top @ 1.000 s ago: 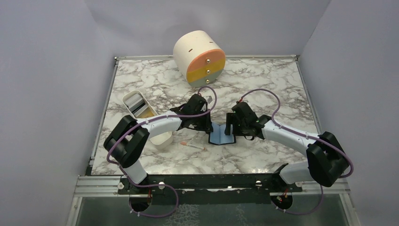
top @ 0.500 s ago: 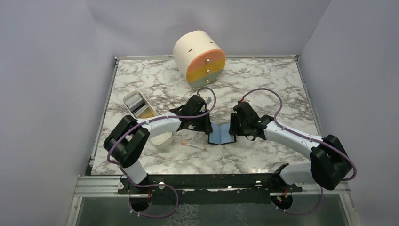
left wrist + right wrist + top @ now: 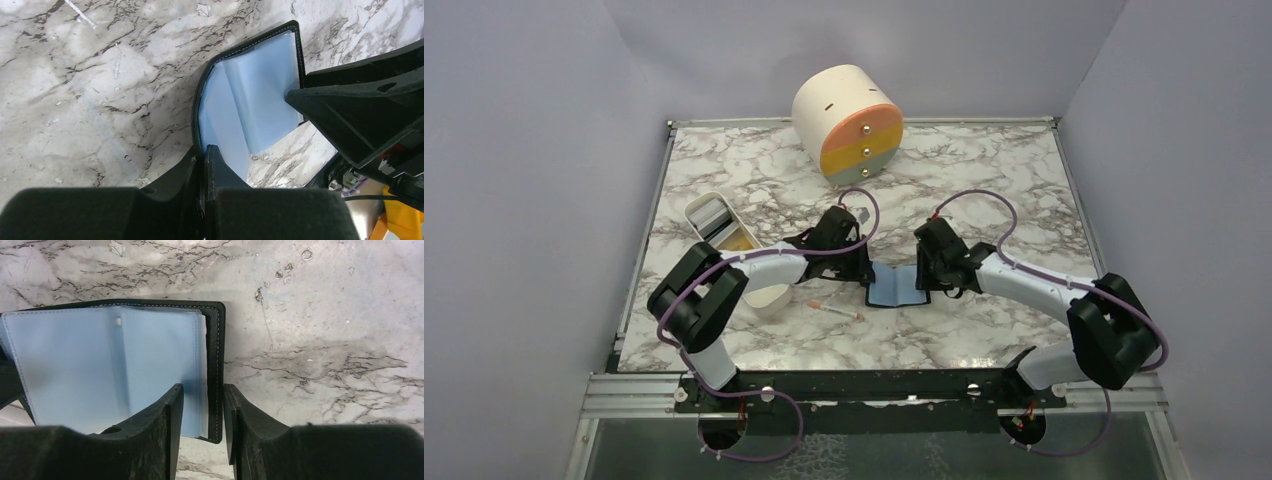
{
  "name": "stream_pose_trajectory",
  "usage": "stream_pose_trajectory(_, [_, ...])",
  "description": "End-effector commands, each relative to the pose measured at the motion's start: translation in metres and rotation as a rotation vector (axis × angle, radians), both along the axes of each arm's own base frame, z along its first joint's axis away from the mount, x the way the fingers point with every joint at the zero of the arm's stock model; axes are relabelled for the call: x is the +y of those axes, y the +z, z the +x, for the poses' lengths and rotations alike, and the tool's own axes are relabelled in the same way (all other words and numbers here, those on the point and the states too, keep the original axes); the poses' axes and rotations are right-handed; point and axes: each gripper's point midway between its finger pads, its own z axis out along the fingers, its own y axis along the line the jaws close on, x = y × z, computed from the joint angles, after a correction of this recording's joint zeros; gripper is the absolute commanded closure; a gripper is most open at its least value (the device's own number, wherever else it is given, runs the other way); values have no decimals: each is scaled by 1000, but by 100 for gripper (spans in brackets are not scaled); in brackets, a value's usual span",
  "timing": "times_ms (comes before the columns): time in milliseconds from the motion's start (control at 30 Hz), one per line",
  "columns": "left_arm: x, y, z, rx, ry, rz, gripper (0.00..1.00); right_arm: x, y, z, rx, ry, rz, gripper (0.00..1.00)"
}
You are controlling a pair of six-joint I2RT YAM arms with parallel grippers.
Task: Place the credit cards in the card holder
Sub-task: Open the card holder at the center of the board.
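The card holder [image 3: 896, 285] lies spread open on the marble, a black cover with pale blue sleeves [image 3: 100, 360] facing up. My left gripper [image 3: 867, 277] is shut on the holder's left cover edge [image 3: 200, 120], its jaws [image 3: 205, 150] pressed together on it. My right gripper [image 3: 202, 387] straddles the right cover edge [image 3: 216, 365]. Its jaws are narrowed, with a gap still showing on the sleeve side. Credit cards stand in the white tray, an orange-yellow one [image 3: 736, 238] beside darker ones [image 3: 714, 222].
The oblong white tray [image 3: 769, 296] sits behind the left forearm. A thin white-and-pink stick [image 3: 834, 311] lies in front of the holder. A round cream drawer box [image 3: 848, 123] with orange, yellow and grey fronts stands at the back.
The right gripper came down over the holder's right edge and its jaws narrowed. The holder's right flap dropped flatter, so it lies wider open. The left gripper kept its grip.
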Motion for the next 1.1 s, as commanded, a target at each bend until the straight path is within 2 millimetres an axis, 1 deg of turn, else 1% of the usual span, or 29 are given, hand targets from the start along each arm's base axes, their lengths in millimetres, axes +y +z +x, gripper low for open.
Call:
stream_pose_trajectory(0, [-13, 6, 5, 0, 2, -73, 100, 3, 34, 10, -72, -15, 26, 65])
stream_pose_trajectory(133, [-16, 9, 6, -1, 10, -98, 100, 18, 68, 6, -110, 15, 151, 63])
stream_pose_trajectory(167, [-16, 2, 6, 15, 16, -91, 100, 22, 75, 6, -117, 21, 182, 62])
stream_pose_trajectory(267, [-19, 0, 6, 30, 22, -102, 100, 35, 87, 6, -139, 46, 254, 61])
stream_pose_trajectory(333, [-20, 0, 6, 36, 28, -110, 100, 45, 91, 7, -146, 68, 289, 59])
stream_pose_trajectory(433, [-20, -2, 8, 38, 33, -109, 100, 56, 87, 9, -140, 86, 292, 55])
stream_pose_trajectory(533, [-21, -3, 9, 39, 38, -102, 100, 58, 72, 15, -124, 84, 252, 48])
stream_pose_trajectory(567, [-21, -1, 9, 38, 36, -103, 98, 59, 67, 16, -118, 86, 245, 46])
stream_pose_trajectory(633, [-20, 0, 11, 34, 36, -89, 91, 61, 54, 17, -88, 85, 226, 43])
stream_pose_trajectory(700, [-16, 3, 17, 17, 42, -60, 82, 59, 43, 16, -60, 64, 201, 39])
stream_pose_trajectory(833, [0, 13, 34, -28, 83, 7, 61, 58, 30, 15, -41, 52, 180, 35])
stream_pose_trajectory(867, [7, 22, 42, -50, 103, 8, 58, 59, 28, 15, -39, 54, 182, 35])
stream_pose_trajectory(967, [24, 40, 58, -81, 148, 14, 52, 60, 19, 16, -23, 59, 159, 35])
stream_pose_trajectory(1067, [50, 53, 70, -104, 194, 39, 50, 56, 10, 16, -6, 47, 118, 35])
